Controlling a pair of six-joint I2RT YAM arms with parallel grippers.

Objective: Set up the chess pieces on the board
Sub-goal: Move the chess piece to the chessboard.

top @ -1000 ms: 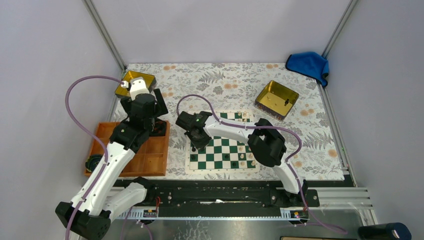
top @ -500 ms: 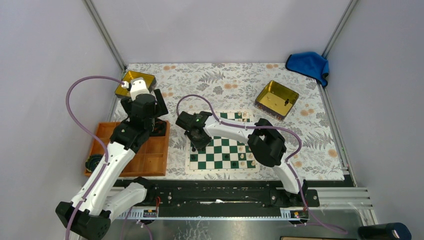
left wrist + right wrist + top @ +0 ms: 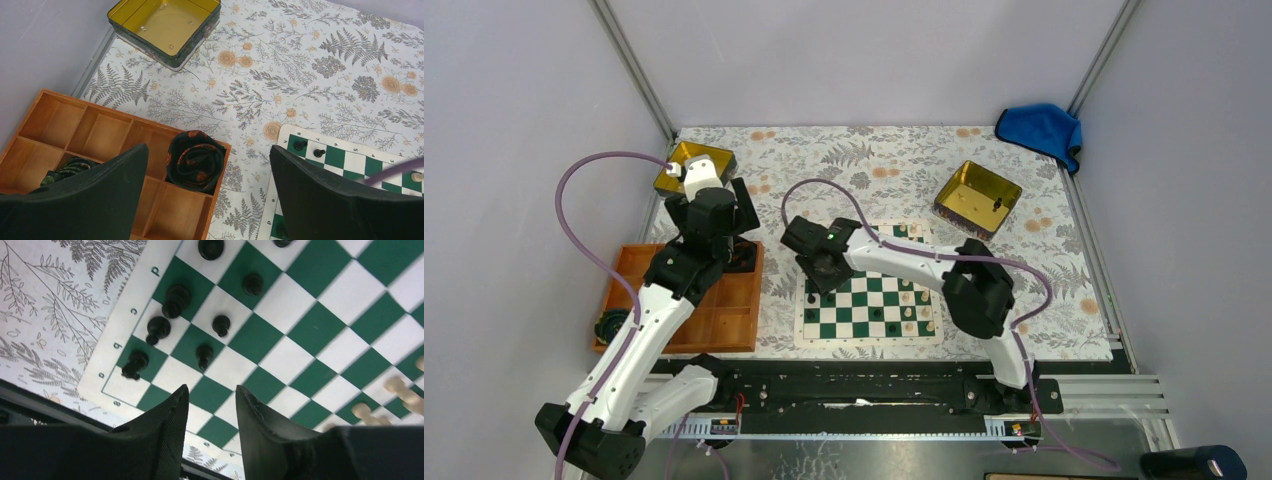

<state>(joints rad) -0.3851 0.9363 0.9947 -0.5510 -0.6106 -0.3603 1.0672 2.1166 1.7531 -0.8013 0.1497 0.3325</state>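
The board (image 3: 871, 312), green and white checks, lies mid-table. Several black chess pieces (image 3: 203, 354) stand in two short rows near its left corner; a pawn there is just ahead of my right gripper (image 3: 211, 391). That gripper hovers above the board (image 3: 320, 315), open, with nothing between its fingers. In the top view the right gripper (image 3: 825, 278) is over the board's left edge. My left gripper (image 3: 209, 146) is wide open and empty above the corner of the wooden tray (image 3: 100, 130). Two black pieces (image 3: 300, 145) show at the board's far corner (image 3: 350, 157).
A rolled dark cloth (image 3: 195, 160) fills one tray compartment. A gold tin (image 3: 165, 25) sits at the back left. Another gold tin (image 3: 977, 198) stands behind the board to the right. Cream pieces (image 3: 395, 385) line the board's right side. A blue cloth (image 3: 1041, 130) lies in the far right corner.
My right gripper's jaws have parted and the right arm has shifted slightly right and up over the board's left edge. The left arm has not moved.
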